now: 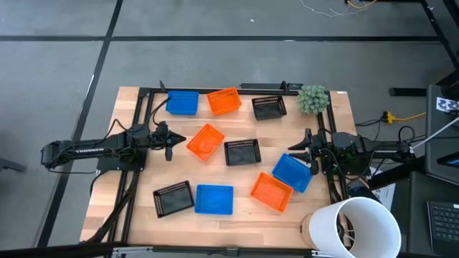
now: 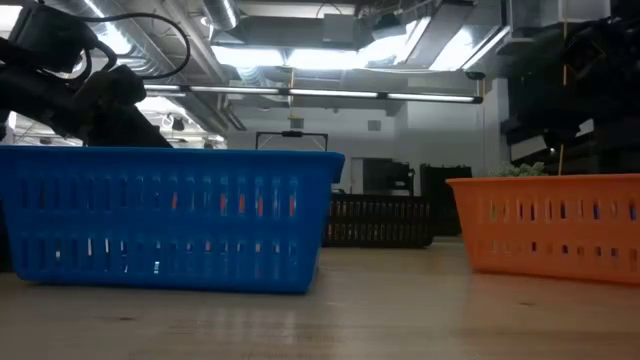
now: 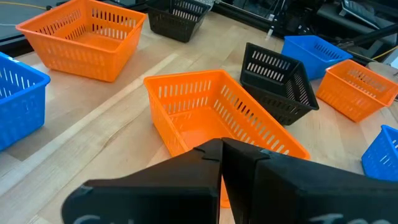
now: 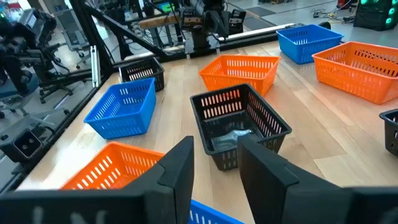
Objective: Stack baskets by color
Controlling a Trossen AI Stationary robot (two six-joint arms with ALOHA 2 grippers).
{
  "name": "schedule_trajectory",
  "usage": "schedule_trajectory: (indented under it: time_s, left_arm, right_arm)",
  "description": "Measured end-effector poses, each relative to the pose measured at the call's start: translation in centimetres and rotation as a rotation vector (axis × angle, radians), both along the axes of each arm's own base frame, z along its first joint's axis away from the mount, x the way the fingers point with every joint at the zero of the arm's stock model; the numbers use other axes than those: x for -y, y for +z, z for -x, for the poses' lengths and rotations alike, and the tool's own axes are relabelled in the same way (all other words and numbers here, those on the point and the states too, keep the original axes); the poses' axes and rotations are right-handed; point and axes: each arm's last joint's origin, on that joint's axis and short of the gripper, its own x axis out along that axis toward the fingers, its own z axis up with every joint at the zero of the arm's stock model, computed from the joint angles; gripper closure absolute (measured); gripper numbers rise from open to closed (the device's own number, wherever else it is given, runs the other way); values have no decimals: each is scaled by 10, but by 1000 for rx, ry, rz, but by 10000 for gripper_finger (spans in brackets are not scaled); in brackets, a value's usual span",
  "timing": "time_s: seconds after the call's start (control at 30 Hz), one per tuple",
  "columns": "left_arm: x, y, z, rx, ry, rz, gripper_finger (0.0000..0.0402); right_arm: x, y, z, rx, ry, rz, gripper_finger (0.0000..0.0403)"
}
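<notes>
Several baskets lie singly on the wooden table: blue [image 1: 182,102], orange [image 1: 224,101] and black [image 1: 269,107] along the far edge, orange [image 1: 205,141] and black [image 1: 242,152] in the middle, and blue [image 1: 292,172], orange [image 1: 272,192], blue [image 1: 214,199] and black [image 1: 173,198] nearer. My left gripper [image 1: 176,140] hovers shut at the table's left, just short of the middle orange basket [image 3: 211,118]. My right gripper [image 1: 292,148] hovers open at the table's right, facing the middle black basket [image 4: 239,121]. Neither gripper holds anything.
A large white bucket [image 1: 358,226] stands at the near right corner, and a small green plant [image 1: 313,98] at the far right corner. A black frame rail [image 1: 215,89] runs around the table's working area. Bare wood shows between the baskets.
</notes>
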Motion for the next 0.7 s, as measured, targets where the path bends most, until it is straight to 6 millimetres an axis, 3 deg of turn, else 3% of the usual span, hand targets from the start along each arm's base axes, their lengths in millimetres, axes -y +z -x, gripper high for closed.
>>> schedule_trajectory:
  time_s: [0.17,0.4,0.7]
  left_arm:
    - [0,0,0,0,0,0,401]
    - [-1,1,0,10,20,-8,401]
    - [-2,22,-2,210,49,-84,401]
  right_arm:
    - [1,10,-1,98,-35,-119,281]
    - [4,22,-1,238,-156,-149,281]
    - [3,17,-3,201,-132,-212,281]
